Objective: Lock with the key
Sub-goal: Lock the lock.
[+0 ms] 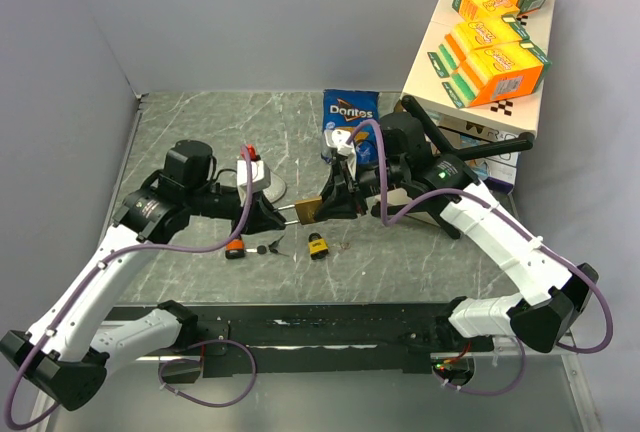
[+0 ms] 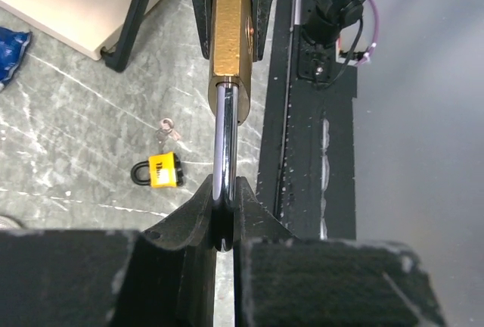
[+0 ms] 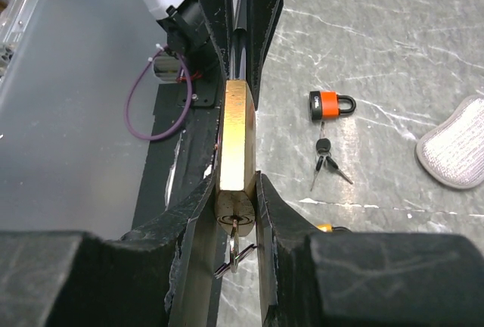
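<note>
A brass padlock (image 1: 308,211) hangs in the air between my two grippers, above the middle of the table. My left gripper (image 1: 275,214) is shut on its silver shackle (image 2: 225,145), which runs from between my fingers (image 2: 224,188) up into the brass body (image 2: 229,39). My right gripper (image 1: 335,202) is shut on the brass body (image 3: 237,138) from the opposite end. In the right wrist view my right gripper (image 3: 237,182) clamps the keyhole end. A key (image 3: 234,240) sticks in the keyhole, with a key ring hanging from it.
A small yellow padlock (image 1: 318,245) lies on the table below the brass one. An orange padlock (image 1: 236,249) and a bunch of black keys (image 1: 268,248) lie to its left. A Doritos bag (image 1: 349,112), a grey pad (image 1: 262,180) and stacked orange boxes (image 1: 490,22) stand farther back.
</note>
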`<state>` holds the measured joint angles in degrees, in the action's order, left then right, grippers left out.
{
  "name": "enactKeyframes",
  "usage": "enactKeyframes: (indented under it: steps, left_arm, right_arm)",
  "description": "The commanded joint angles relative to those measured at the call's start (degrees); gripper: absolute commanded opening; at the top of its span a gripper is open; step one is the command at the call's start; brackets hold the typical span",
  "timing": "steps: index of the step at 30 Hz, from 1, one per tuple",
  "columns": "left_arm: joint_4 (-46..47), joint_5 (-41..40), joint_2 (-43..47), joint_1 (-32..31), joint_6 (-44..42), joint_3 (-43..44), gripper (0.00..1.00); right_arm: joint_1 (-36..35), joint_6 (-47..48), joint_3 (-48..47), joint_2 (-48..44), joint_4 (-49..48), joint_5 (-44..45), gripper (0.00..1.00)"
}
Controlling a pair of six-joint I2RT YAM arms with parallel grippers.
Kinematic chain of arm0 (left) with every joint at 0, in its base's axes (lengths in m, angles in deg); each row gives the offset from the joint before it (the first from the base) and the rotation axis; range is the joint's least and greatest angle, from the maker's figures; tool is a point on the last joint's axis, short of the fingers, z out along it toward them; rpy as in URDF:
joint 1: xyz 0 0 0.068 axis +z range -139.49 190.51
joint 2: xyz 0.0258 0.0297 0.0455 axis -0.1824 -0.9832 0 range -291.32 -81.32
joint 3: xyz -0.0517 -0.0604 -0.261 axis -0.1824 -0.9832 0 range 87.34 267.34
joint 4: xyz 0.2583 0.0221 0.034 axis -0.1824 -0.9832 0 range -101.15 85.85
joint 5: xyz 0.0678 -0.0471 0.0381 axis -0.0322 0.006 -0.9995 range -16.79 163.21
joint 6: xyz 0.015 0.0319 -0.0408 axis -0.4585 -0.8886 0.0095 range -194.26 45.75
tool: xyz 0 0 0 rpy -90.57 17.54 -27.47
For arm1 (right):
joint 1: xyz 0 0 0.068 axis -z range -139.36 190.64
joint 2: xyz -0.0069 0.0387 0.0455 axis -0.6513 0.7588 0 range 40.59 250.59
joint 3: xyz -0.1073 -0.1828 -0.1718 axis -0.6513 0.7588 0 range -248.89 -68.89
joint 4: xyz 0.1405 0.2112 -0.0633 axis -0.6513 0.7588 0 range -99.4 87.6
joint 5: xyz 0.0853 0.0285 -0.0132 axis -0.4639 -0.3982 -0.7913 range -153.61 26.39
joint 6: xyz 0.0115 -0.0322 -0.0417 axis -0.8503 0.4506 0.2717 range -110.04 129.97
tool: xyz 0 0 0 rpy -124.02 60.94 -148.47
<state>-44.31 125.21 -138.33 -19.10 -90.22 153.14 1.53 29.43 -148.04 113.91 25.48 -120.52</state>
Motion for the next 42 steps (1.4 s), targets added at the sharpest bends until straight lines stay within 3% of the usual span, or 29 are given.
enactKeyframes:
  steps: [1, 9, 13, 21, 28, 33, 34, 38, 39, 42]
  left_arm:
    - [15.8, 5.0, -1.7, -1.2, 4.4, 1.2, 0.01]
    - [26.2, 6.1, -3.5, -3.1, 11.3, 0.6, 0.01]
    - [34.6, 5.9, -5.1, -3.7, 18.8, 0.3, 0.01]
    - [43.5, 4.5, -8.4, -6.2, 23.2, 1.3, 0.01]
    - [36.0, 4.6, -5.3, -5.8, 19.2, -0.6, 0.01]
    - [27.4, 8.1, -2.5, -0.5, 16.6, -2.7, 0.01]
    - [24.7, 8.5, -1.8, 0.4, 11.7, -2.3, 0.01]
    - [14.4, 9.5, -0.6, 5.4, 3.3, -0.9, 0.01]
    - [12.5, 10.2, -0.6, 6.0, 1.9, -0.6, 0.01]
    - [5.3, 9.9, -0.6, 6.4, -5.1, 0.7, 0.01]
  right_arm:
    - [-3.2, -2.6, -0.1, 0.4, -8.2, -5.5, 0.00]
    - [-5.8, -2.7, -1.2, 3.1, -10.5, -6.5, 0.00]
    - [-6.8, -3.7, -1.6, 4.5, -12.5, -6.8, 0.00]
    - [-7.6, -4.6, -2.3, 6.7, -13.7, -8.0, 0.00]
    - [-6.5, -2.0, -4.2, 6.8, -9.8, -7.7, 0.00]
    - [-3.2, 2.7, -2.8, 4.3, -4.2, -6.8, 0.00]
    - [-2.8, 3.7, -2.8, 3.3, -1.7, -6.6, 0.00]
    - [-1.5, 6.5, -2.7, 2.1, 2.9, -5.1, 0.30]
    - [-1.1, 7.3, -2.7, 1.9, 3.7, -4.7, 0.47]
    - [-0.4, 9.1, -2.6, 1.7, 5.5, -4.0, 0.54]
